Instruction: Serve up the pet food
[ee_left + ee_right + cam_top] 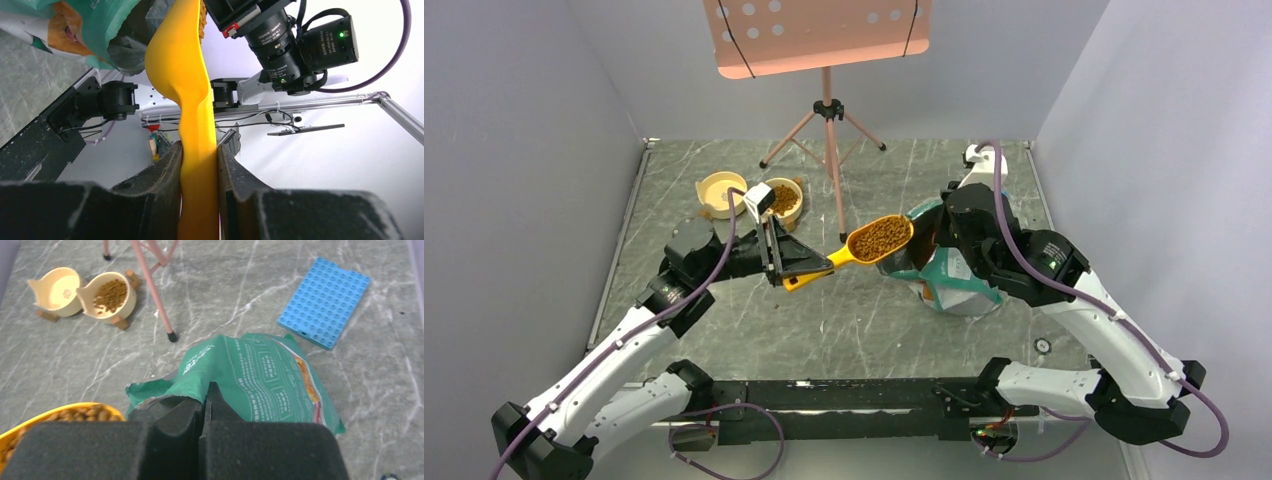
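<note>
My left gripper [809, 268] is shut on the handle of the yellow scoop [856, 250]; the handle runs up between its jaws in the left wrist view [199, 150]. The scoop is heaped with brown pet food [882, 237] and hangs in the air just left of the teal-green bag [949, 280]. My right gripper [206, 396] is shut on the bag's torn top edge [200, 370]. Kibble in the scoop shows at the lower left of the right wrist view [80, 414]. Of two cream bowls, the right one [784, 199] holds kibble and the left one [720, 190] is empty.
A pink music stand's tripod [828, 130] stands behind the bowls, one leg ending near the scoop [171, 335]. A blue studded baseplate [324, 301] lies beyond the bag. Grey walls close in the marble table on three sides.
</note>
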You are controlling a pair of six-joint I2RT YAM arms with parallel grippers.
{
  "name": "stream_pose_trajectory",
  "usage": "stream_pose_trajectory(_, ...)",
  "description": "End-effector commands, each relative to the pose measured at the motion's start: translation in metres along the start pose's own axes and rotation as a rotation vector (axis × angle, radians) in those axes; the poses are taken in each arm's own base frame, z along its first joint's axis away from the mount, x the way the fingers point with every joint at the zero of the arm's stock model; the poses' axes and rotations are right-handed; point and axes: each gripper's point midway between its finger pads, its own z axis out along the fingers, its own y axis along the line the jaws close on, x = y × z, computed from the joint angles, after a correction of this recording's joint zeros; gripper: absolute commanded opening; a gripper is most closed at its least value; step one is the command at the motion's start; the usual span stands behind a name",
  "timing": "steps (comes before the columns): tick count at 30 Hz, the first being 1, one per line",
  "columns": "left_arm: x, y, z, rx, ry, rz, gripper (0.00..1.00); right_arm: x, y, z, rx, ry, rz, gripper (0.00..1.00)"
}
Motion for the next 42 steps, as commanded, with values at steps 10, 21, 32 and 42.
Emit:
stream_pose_trajectory(10, -0.04, -0.061, -0.012, 0.155, -0.078, 0.14, 0.0, -0.037, -0.04, -0.023, 0.167, -0.124, 0.081, 0.0)
stream_pose_trajectory(21, -0.123, -0.027, -0.026, 0.114, -0.197, 0.189, 0.0, -0.037, -0.044, -0.033, 0.127, -0.131, 0.086, 0.0)
stream_pose_trajectory(32, -0.202, 0.048, -0.088, 0.014, -0.377, 0.184, 0.0, -0.041, -0.044, -0.041, 0.09, -0.139, 0.069, 0.0)
stream_pose_trajectory(42, -0.25, 0.128, -0.183, -0.101, -0.565, 0.11, 0.0, -0.036, -0.042, -0.04, 0.069, -0.125, 0.053, 0.0)
